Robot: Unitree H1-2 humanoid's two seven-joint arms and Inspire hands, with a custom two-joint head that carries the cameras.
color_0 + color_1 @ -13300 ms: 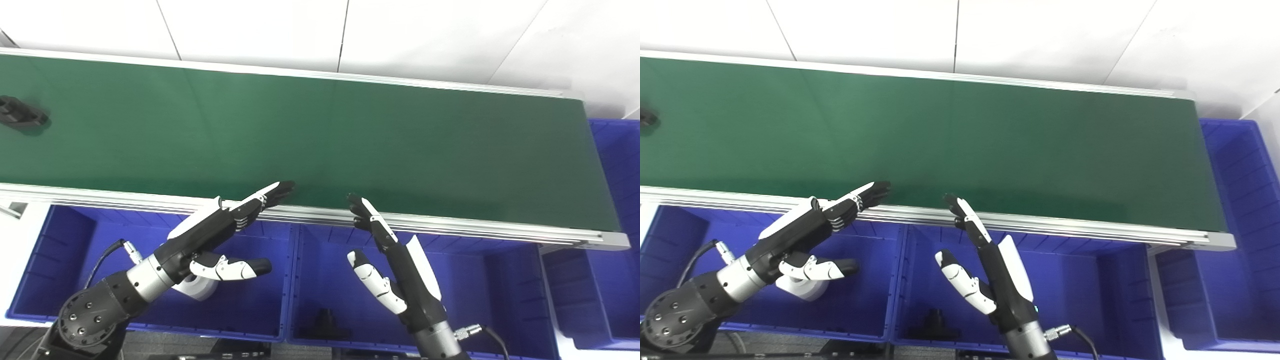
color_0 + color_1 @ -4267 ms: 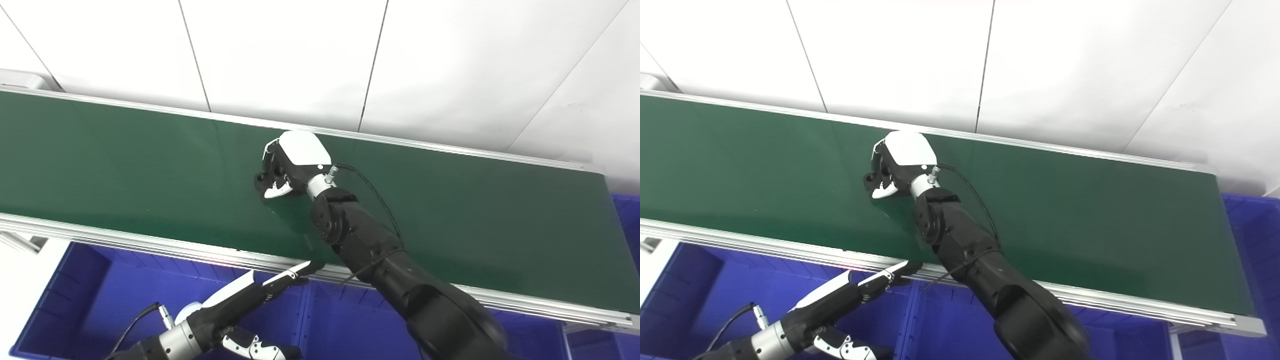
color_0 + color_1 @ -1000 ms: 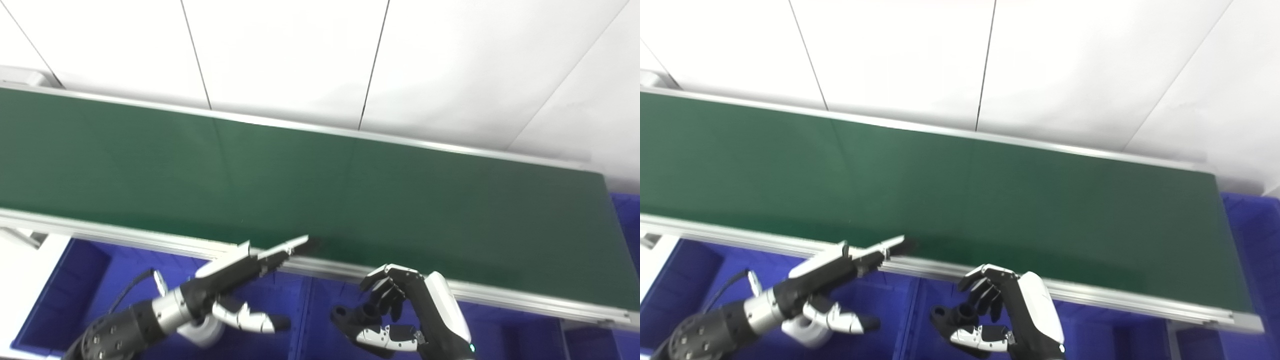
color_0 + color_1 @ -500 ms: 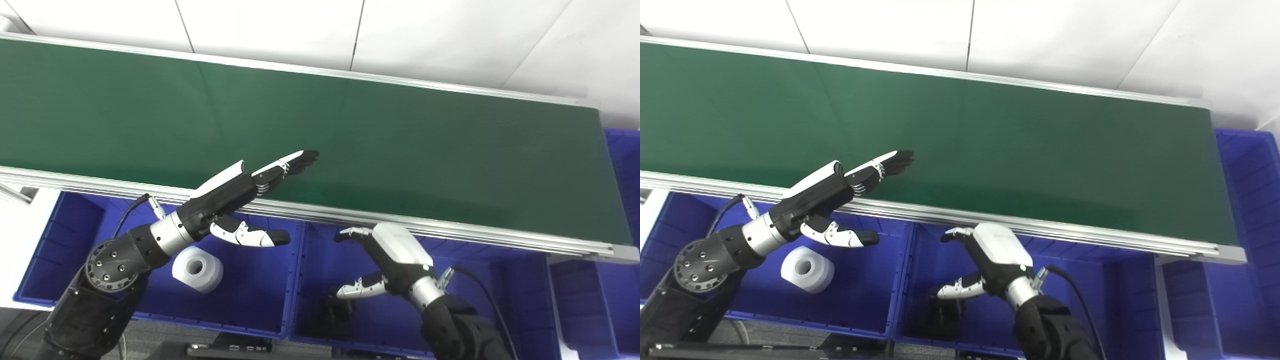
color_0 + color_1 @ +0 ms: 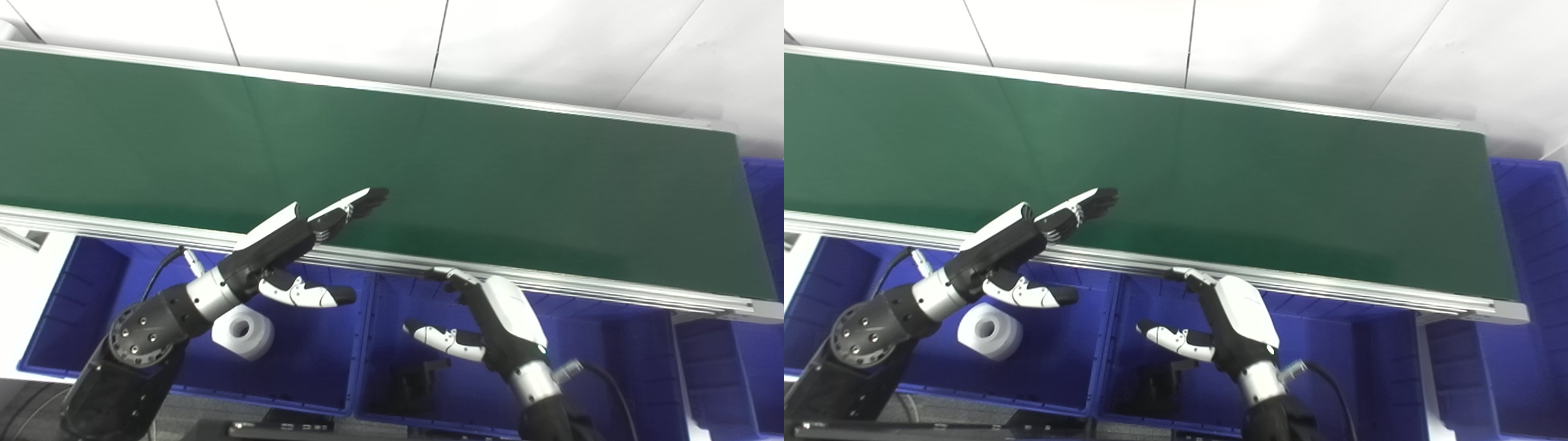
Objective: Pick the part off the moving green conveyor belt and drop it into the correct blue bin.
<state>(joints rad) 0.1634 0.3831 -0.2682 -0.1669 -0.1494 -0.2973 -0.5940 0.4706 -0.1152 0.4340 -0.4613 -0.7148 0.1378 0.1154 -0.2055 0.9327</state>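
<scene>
The green conveyor belt [image 5: 429, 159] carries no part. Black parts [image 5: 419, 383] lie on the floor of the middle blue bin [image 5: 582, 392]. My right hand [image 5: 490, 315] is open and empty, fingers spread, above that bin, just in front of the belt's front rail. My left hand [image 5: 300, 236] is open and flat, its fingers reaching over the rail onto the belt's near edge, above the left blue bin [image 5: 92, 294].
A white cylindrical part [image 5: 243, 331] lies in the left bin. An aluminium rail [image 5: 612, 294] runs along the belt's front edge. Another blue bin [image 5: 1531, 275] stands past the belt's right end. A white wall is behind the belt.
Since half a second ago my right hand has opened and risen a little, thumb spread out. The black part it carried a second ago now lies in the middle bin. The left hand stays.
</scene>
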